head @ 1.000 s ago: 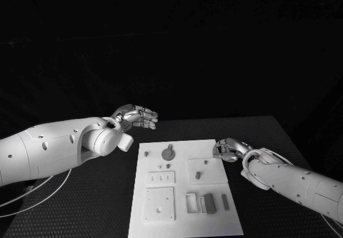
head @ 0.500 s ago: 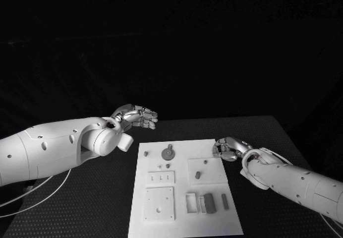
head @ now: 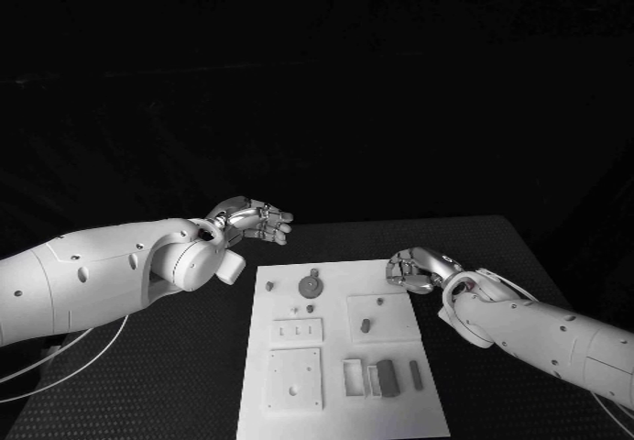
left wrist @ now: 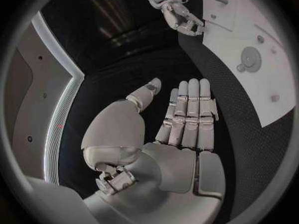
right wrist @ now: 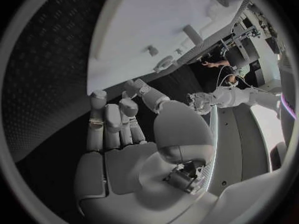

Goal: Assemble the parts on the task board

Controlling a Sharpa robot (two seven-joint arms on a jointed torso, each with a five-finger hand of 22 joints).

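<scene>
The white task board (head: 341, 403) lies in the middle of the black table. Grey parts sit on it: a round disc (head: 311, 284) at the far end, small pegs (head: 366, 324) in the middle, and rectangular blocks (head: 388, 376) near the front. My left hand (head: 251, 220) hovers past the board's far left corner, fingers straight and apart, holding nothing (left wrist: 184, 119). My right hand (head: 416, 270) hangs at the board's far right edge. Its fingers are curled toward the thumb and its palm is empty (right wrist: 118, 129). The board (right wrist: 168, 15) lies beyond its fingertips.
A white square plate (head: 295, 376) with corner holes and a smaller plate (head: 298, 327) with slots sit on the board's left side. Black table surface (head: 489, 247) spreads around the board. A cable (head: 80, 353) loops under my left arm.
My right hand has shifted a little toward the board's far right corner and lifted slightly. The left hand has barely moved.
</scene>
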